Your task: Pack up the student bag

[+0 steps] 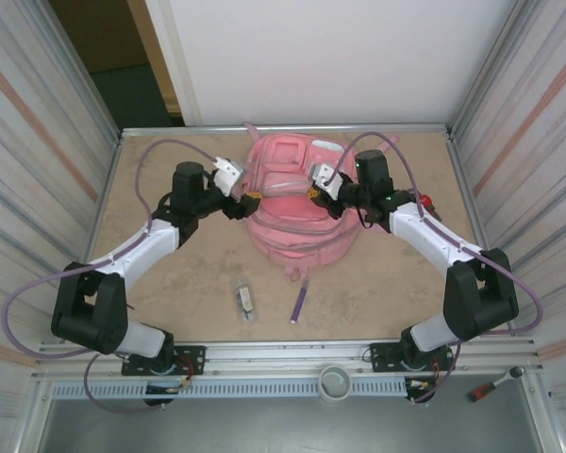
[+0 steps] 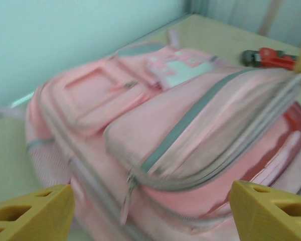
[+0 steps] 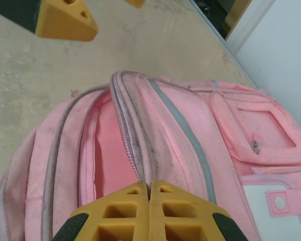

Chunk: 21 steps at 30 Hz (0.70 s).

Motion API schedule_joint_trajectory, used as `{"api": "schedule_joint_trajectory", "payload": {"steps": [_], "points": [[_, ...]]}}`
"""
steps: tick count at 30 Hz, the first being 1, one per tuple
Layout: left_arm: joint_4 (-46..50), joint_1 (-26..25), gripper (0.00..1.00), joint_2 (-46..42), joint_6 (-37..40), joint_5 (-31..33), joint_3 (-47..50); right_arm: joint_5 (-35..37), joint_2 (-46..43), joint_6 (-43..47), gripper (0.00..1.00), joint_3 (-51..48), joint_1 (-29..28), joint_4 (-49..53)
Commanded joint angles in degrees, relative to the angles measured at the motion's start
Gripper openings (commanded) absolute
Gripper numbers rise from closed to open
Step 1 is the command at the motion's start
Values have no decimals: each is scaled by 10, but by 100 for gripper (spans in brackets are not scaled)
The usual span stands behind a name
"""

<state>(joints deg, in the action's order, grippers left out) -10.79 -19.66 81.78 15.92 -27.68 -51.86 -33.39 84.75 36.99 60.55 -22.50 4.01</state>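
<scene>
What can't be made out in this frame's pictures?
- Student bag interior: right wrist view, the lifted flap and shadow hide any contents.
- Small grey item: top view, too small to identify.
- Zip pull: left wrist view, motion-blurred.
- Red object: left wrist view, blurred, type unclear.

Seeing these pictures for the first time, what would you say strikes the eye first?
The big pink bag in the middle of the table stands out first, with its main pocket gaping open. The right hand is shut on that pocket's zip edge, and the left hand stands open at the bag's other side.
</scene>
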Motion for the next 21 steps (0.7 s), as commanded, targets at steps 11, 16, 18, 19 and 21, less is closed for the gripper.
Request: {"api": "schedule_joint_trajectory", "payload": {"steps": [11,16,18,19,21], "points": [[110,-70,77,153,307,-97,-190,-85,21,-32,0,57,-4,5],[127,-85,53,202,299,-73,-242,-66,25,-61,0,58,-7,0],[117,-85,36,205,285,-71,-240,-31,16,-96,5,45,-7,-9],[108,-85,22,205,279,-60,-235,0,10,-123,13,37,-8,-15],[86,-84,6,200,265,-26,-223,64,-4,-178,25,25,-9,-7]]}}
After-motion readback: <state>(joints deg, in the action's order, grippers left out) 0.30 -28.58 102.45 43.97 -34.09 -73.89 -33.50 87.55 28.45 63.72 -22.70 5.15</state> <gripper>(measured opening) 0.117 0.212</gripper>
